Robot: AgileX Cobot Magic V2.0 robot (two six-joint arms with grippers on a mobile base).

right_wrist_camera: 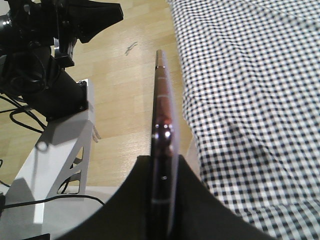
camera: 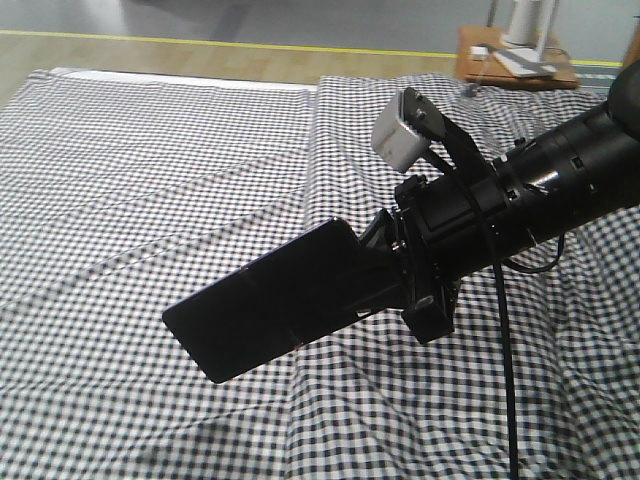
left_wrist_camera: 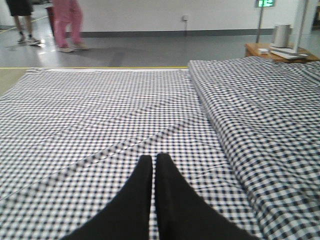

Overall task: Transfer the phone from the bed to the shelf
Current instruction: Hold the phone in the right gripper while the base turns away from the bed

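Observation:
The phone [camera: 265, 300], a long glossy black slab, hangs in the air above the bed [camera: 150, 150], which is covered in black-and-white check. My right gripper [camera: 383, 268] is shut on one end of it. In the right wrist view the phone [right_wrist_camera: 162, 100] shows edge-on, pinched between the two black fingers of the right gripper [right_wrist_camera: 162, 160], with the bed [right_wrist_camera: 250, 100] to its right. My left gripper [left_wrist_camera: 152, 158] hovers over the bed [left_wrist_camera: 100, 110], its fingers pressed together with nothing between them. The shelf is out of view.
A small brown bedside table [camera: 515, 60] with white items stands beyond the bed's far right corner. A raised fold of bedding [left_wrist_camera: 250, 110] runs along the right. The robot's white base [right_wrist_camera: 55, 140] and wooden floor [right_wrist_camera: 125, 90] lie left of the bed. Two people [left_wrist_camera: 67, 25] stand far off.

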